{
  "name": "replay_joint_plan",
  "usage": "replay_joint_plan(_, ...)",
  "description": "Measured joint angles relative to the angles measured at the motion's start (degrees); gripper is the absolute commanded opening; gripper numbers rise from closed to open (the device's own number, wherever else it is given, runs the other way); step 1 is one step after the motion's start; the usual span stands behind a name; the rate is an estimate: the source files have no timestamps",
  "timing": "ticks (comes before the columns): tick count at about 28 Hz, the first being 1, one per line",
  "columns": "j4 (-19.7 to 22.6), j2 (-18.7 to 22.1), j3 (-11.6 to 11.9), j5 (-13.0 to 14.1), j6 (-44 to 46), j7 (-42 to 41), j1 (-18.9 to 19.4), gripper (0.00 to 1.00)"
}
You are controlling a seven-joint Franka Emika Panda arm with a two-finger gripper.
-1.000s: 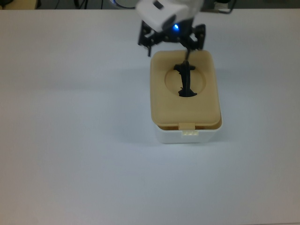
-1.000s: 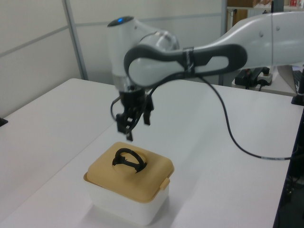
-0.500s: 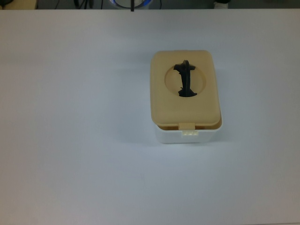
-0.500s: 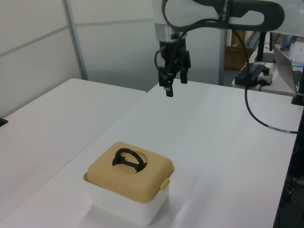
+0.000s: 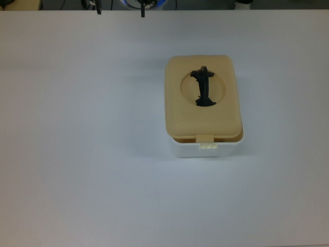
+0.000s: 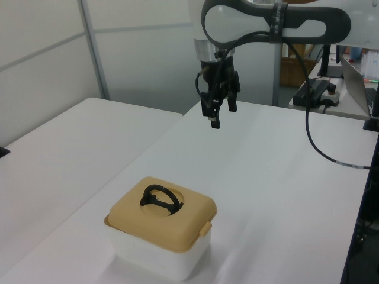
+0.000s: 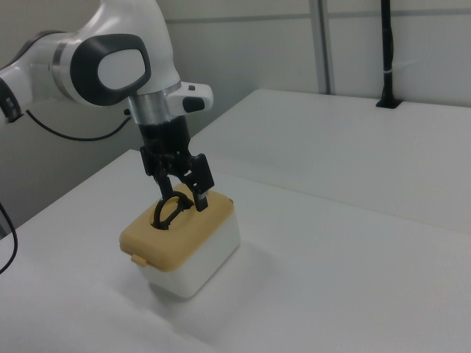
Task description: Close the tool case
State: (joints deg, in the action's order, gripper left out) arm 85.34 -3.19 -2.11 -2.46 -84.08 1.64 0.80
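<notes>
lid (image 5: 203,103) sits flat on case (image 6: 160,251) mid-frame on the surface (image 5: 77,154), pincer (image 6: 219,112) empty, fully open, high in the left view's upper centre; press down squarely near the front clip (image 5: 205,138) if unlatched.

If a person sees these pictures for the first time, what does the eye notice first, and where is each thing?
The eye goes first to the tool case, a white box under a beige lid, alone on the white table, right of centre in the top view. A black handle stands in the lid's round recess. In the left view, the gripper hangs open above the table, well behind the case.
</notes>
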Motion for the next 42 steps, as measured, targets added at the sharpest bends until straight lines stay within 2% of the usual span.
replay_joint_plan(7, 1.1, 0.0, 0.0, 0.0, -3.3, 0.0, 0.0, 1.00)
replay_joint_plan(42, 1.1, 0.2, 0.0, 0.0, -3.4, 0.0, -0.1, 1.00)
